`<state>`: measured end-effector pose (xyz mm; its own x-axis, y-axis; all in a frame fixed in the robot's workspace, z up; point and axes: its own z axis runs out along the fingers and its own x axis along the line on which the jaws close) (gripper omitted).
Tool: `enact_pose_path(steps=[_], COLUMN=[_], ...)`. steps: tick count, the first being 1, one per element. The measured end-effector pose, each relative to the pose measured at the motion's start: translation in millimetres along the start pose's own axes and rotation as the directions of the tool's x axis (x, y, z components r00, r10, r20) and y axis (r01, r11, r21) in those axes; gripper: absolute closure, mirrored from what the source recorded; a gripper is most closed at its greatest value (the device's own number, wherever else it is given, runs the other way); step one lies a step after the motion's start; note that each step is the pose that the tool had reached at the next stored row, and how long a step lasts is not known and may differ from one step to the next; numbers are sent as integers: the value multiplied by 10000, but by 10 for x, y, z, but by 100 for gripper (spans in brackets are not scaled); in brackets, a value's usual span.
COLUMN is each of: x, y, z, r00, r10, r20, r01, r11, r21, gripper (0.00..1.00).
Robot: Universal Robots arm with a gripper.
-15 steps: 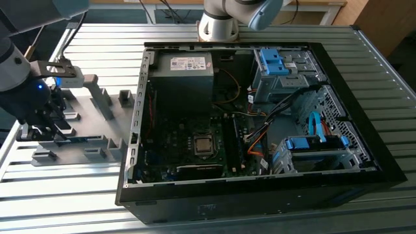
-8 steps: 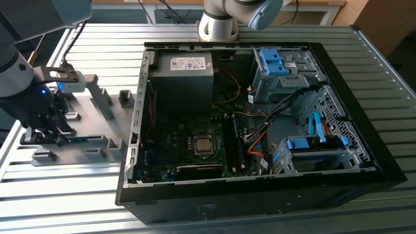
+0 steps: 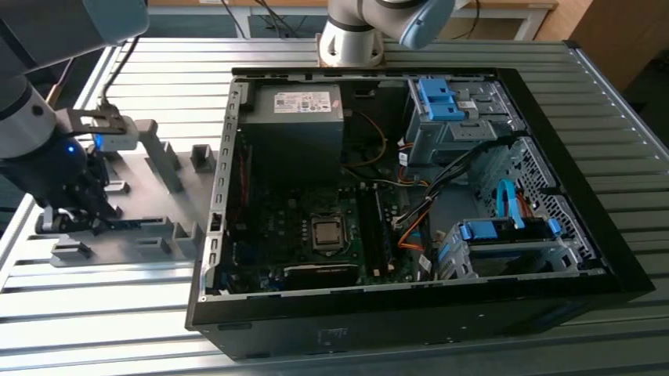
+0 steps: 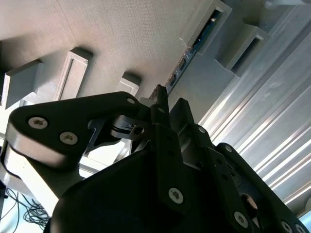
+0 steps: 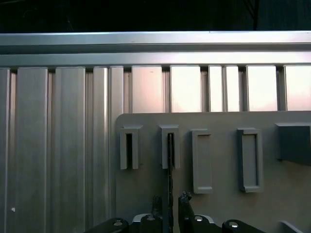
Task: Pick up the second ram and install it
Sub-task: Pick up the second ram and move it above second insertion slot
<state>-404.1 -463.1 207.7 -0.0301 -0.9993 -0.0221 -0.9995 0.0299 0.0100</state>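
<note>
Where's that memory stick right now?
The ram stands on edge in the grey holder, on the exterior view's left beside the open computer case, with the gripper right at it.

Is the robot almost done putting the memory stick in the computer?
Not nearly. Done: the gripper is at the grey holder. In hand: it is open, straddling the second ram, which stands in its slot, not pinched yet. Left: the ram isn't lifted or in the computer case.
</note>
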Motion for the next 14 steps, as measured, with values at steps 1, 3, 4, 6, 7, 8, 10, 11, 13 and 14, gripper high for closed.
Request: enact_pose_path(steps=[1,3,4,6,7,8,10,11,13,14], x=[0,1,1,2,2,3,1,-1,-6,-9], y=[0,0,0,1,2,4,5,6,6,6], z=[7,27,38,62,73,81,93,96,105,111], r00=[10000,10000,10000,10000,10000,10000,10000,10000,10000,10000], r10=[0,0,-3,-18,-27,-34,-35,-34,-35,-35], r20=[-5,-9,-9,-8,-9,-10,-9,-9,-9,-9], r01=[0,0,3,18,27,34,35,34,35,35], r11=[10000,10000,10000,10000,10000,10000,10000,10000,10000,10000], r21=[-1,-2,-1,4,8,10,12,11,12,12], gripper=[73,73,73,73,73,73,73,73,73,73])
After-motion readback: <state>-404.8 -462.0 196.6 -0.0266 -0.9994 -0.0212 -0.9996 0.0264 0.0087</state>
